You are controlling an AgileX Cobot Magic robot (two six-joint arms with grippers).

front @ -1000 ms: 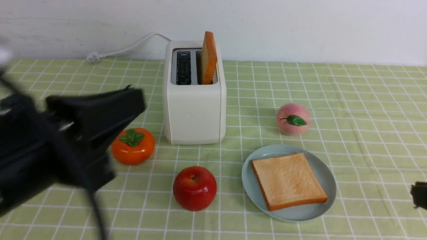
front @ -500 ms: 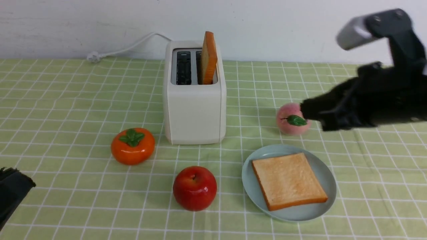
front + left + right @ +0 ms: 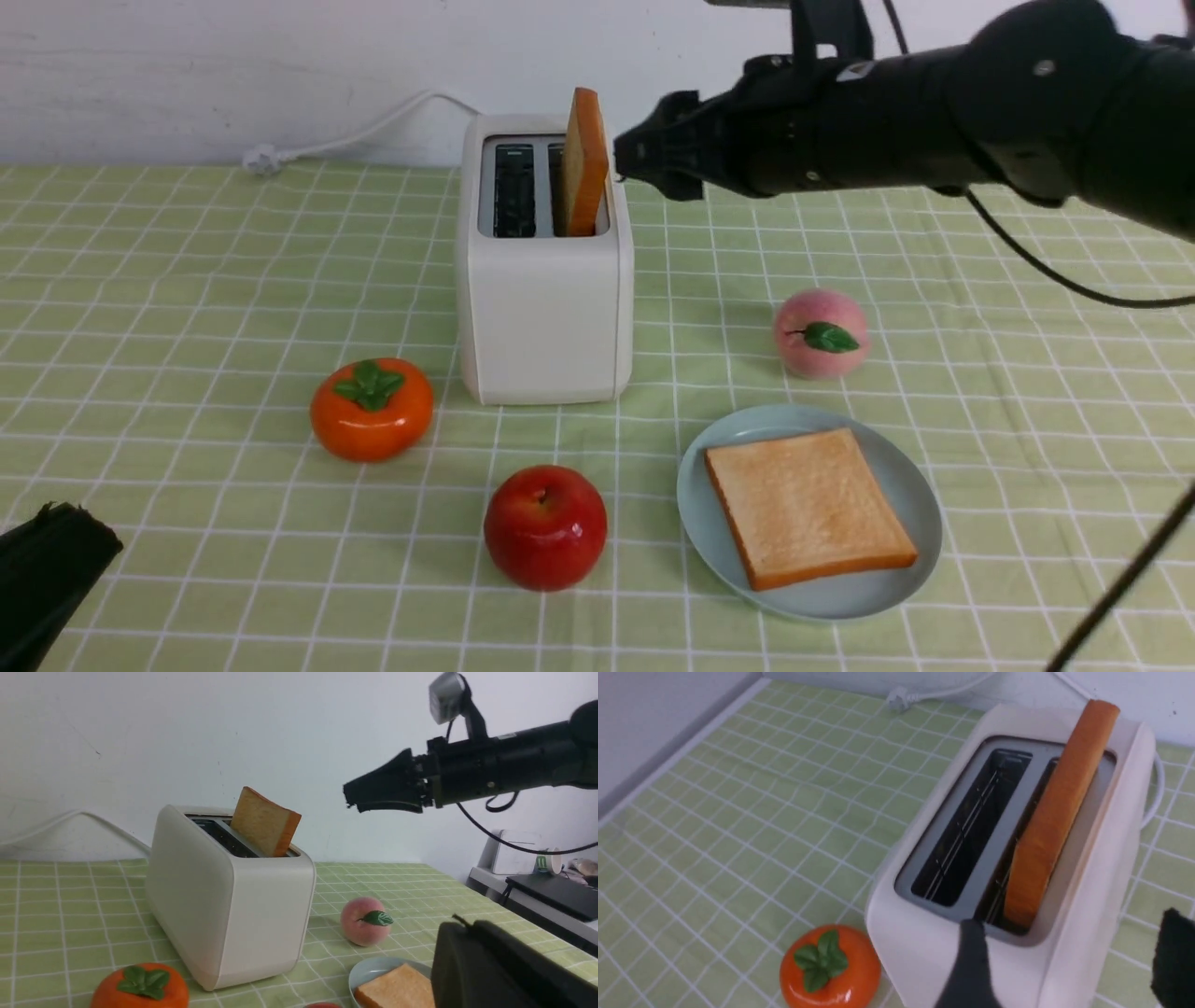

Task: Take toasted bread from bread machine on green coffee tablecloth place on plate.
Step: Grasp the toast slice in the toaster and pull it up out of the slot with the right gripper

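**Toast (image 3: 585, 159) on edge in the right slot, right gripper (image 3: 640, 159) beside it**

I'm reading from my left. The left gripper (image 3: 56, 560) is hovering high at the near edge of the cloth (image 3: 187, 280), well apart from everything; I cannot tell whether its jaws are parted. The toaster (image 3: 541, 317) is standing mid-cloth with its left slot empty. The toast is poking up from the right slot, faces looking left and right, long edge running away from me. The right gripper is hovering just right of it, level with its top, not touching. Its fingers (image 3: 971, 970) are spread, and the toast is lying ahead of that gap, not inside it. I'm judging the right arm the nearer. A second toast (image 3: 808, 504) is lying flat on the plate (image 3: 840, 597).
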